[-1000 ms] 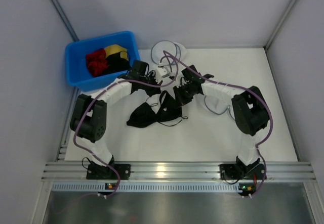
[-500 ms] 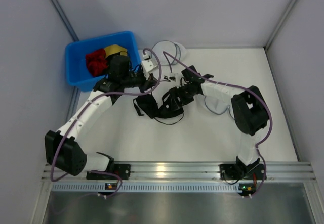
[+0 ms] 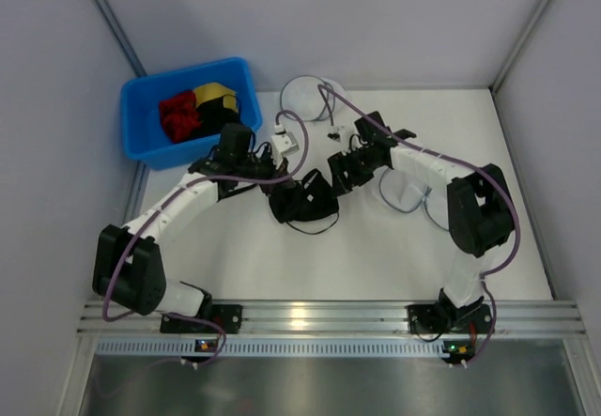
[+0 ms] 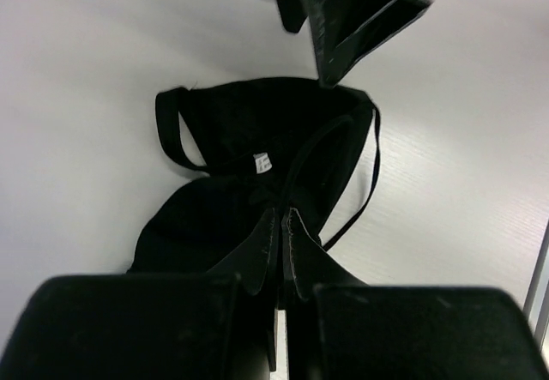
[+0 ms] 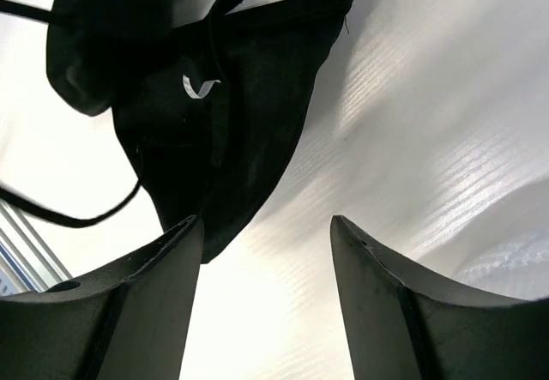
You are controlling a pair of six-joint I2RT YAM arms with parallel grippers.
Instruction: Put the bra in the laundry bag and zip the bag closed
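Bra bunched at frame centre on table; light, limp, straps likely to snag. Left gripper pinched onto its fabric; right gripper spread, hovering just beside. Best hold, I judge: cup fabric, not straps.

Black bra (white tag), blue bin, white table.

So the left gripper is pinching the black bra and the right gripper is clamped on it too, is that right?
Not quite. The left gripper is pinching the black bra, but the right gripper is open, spread wide and gripping nothing. The right wrist view shows it.
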